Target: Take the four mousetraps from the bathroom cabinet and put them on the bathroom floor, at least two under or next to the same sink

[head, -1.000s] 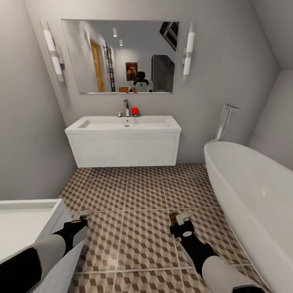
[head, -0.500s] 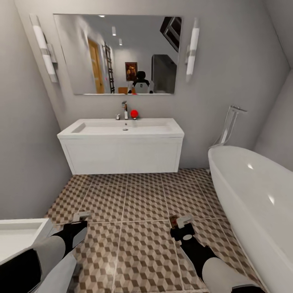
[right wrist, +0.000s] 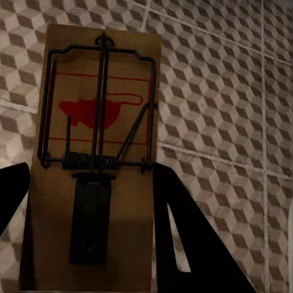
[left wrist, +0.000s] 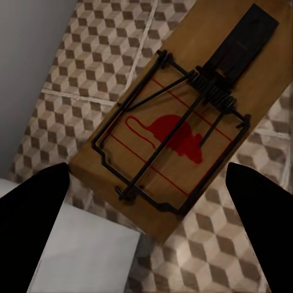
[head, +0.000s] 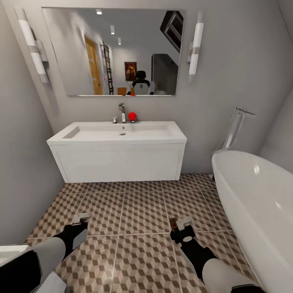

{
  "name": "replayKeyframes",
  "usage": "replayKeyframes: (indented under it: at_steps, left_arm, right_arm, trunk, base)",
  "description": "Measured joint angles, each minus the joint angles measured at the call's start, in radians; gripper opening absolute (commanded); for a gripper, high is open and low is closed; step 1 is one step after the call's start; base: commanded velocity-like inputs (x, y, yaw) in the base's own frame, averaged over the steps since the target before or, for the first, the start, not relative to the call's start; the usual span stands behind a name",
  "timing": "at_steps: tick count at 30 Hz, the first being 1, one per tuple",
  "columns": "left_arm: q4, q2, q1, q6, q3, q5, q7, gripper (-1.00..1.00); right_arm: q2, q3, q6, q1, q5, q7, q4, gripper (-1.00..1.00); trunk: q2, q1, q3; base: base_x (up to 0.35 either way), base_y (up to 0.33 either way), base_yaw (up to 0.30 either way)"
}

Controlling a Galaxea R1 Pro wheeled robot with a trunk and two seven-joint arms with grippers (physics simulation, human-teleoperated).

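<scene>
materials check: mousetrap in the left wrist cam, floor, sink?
Mousetrap: looks like matte brown wood, going by its flat even tone; dark wire bar and coil spring look metal; red mouse print on top.
Floor: apparently ceramic tile, printed cube pattern with pale grout lines.
Sink: smooth white basin, ceramic or resin, can't tell which; tap looks chrome, shiny.

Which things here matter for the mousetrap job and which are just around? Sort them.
Job:
- mousetrap in the left gripper
- mousetrap in the right gripper
- sink
- bathroom floor

Just around:
- bathtub
- mirror
- red ball by the tap
- wall lights
</scene>
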Motion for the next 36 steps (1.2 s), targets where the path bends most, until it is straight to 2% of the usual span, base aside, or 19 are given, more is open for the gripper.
replayKeyframes:
  at_steps: [10,16,23,32,36]
  left_arm:
    - [0.0,0.001,0.0,0.0,0.0,0.0,-0.003,-1.0]
    - [0.001,0.001,0.0,0.001,0.001,0.001,-0.06,-1.0]
    - [0.003,0.004,0.002,0.001,0.002,0.0,-0.073,-1.0]
    - [0.003,0.005,0.087,0.002,0.001,0.001,-0.076,-1.0]
    - [0.003,0.004,0.103,0.001,0.001,0.001,-0.078,-1.0]
  right_arm:
    - [0.001,0.0,0.0,0.0,0.001,0.0,0.002,-1.0]
    - [0.003,0.0,0.0,0.0,0.002,0.0,0.005,-1.0]
    - [0.003,-0.002,-0.001,0.0,0.001,0.002,0.009,-1.0]
    - [0.01,0.0,0.0,0.01,0.003,0.006,0.024,-1.0]
    - [0.009,0.0,-0.014,0.012,0.006,0.007,0.035,-1.0]
  trunk:
    - [0.0,0.0,0.0]
    - [0.0,0.0,0.0]
    - [0.0,0.0,0.0]
    - [0.0,0.0,0.0]
    - [0.0,0.0,0.0]
  base:
    - [0.338,-0.071,0.0]
    - [0.338,-0.073,0.0]
    - [0.338,-0.075,0.0]
    - [0.338,-0.089,0.0]
    - [0.338,-0.101,0.0]
